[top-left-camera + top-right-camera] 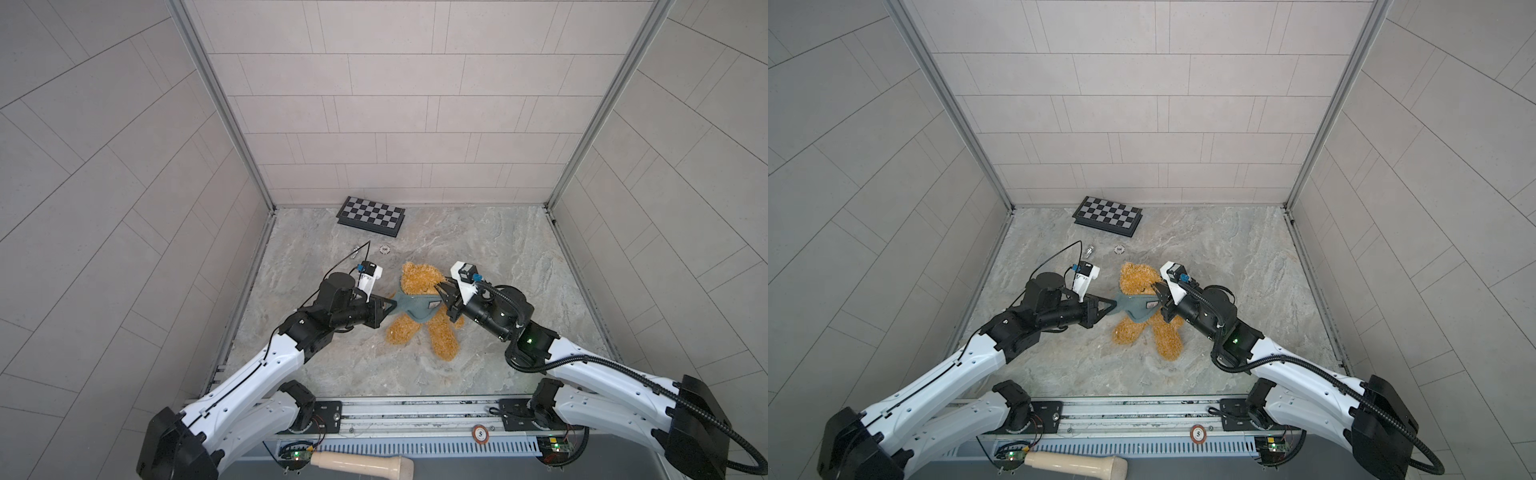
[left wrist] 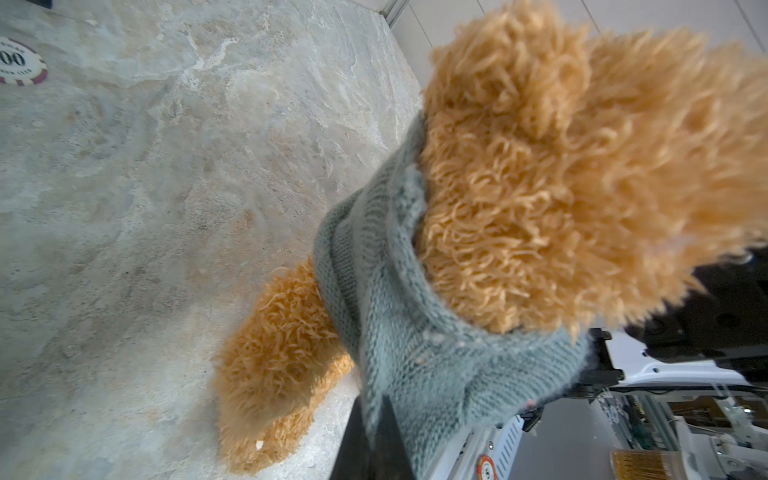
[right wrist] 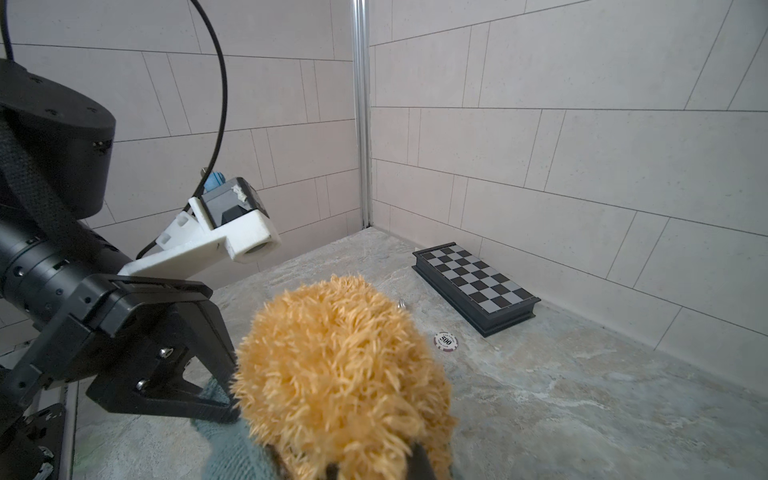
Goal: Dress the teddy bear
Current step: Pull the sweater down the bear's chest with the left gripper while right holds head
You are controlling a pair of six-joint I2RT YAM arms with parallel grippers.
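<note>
The teddy bear (image 1: 417,278) (image 1: 1138,276) lies on its back on the marble table, legs toward the front. A grey-green knitted sweater (image 1: 411,305) (image 1: 1133,305) (image 2: 415,332) is stretched across its torso. My left gripper (image 1: 390,305) (image 1: 1113,305) (image 2: 382,403) is shut on the sweater's left edge. My right gripper (image 1: 442,297) (image 1: 1158,295) (image 3: 353,465) sits at the bear's other shoulder, where the sweater's right edge ends. In the right wrist view, shaggy fur of the teddy bear (image 3: 345,374) fills the space between its fingers. The bear's face is hidden.
A folded chessboard (image 1: 371,216) (image 3: 476,286) lies by the back wall. A poker chip (image 1: 385,249) (image 2: 18,62) and a small metal piece (image 1: 356,249) lie behind the bear. Tiled walls close three sides. A second chip (image 1: 480,433) and a beige handle (image 1: 361,463) sit at the front rail.
</note>
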